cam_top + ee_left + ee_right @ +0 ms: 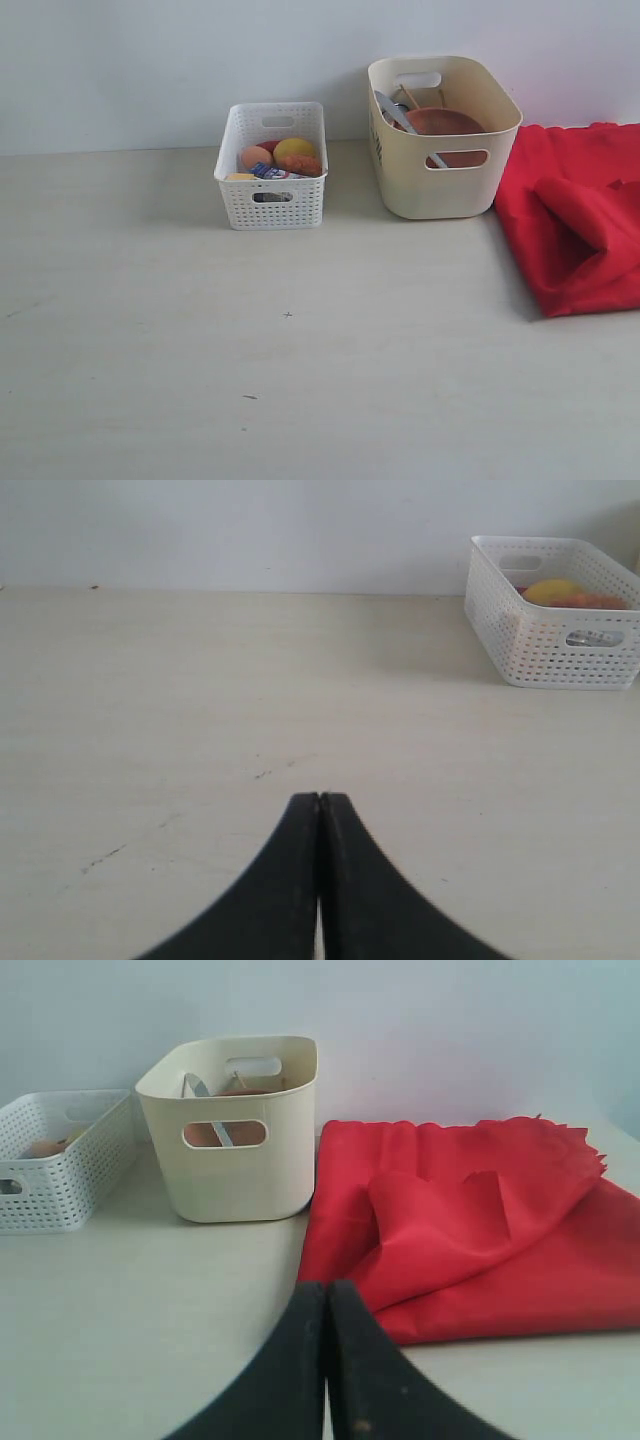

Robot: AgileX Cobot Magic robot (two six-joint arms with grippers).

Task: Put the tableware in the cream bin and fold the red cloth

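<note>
The cream bin (440, 150) (235, 1140) stands at the back, right of centre. Inside it I see the round brown plate (445, 125) and a metal knife (398, 112); other tableware is hidden. The red cloth (580, 215) (480, 1230) lies rumpled and partly folded over itself at the right, beside the bin. No arm shows in the exterior view. My left gripper (319, 798) is shut and empty over bare table. Empty too, my right gripper (326, 1285) is shut just short of the cloth's near edge.
A white perforated basket (272, 170) (555, 615) holding food items and a small carton stands left of the cream bin. The pale table (250, 350) stretches in front of both bins, with a wall behind.
</note>
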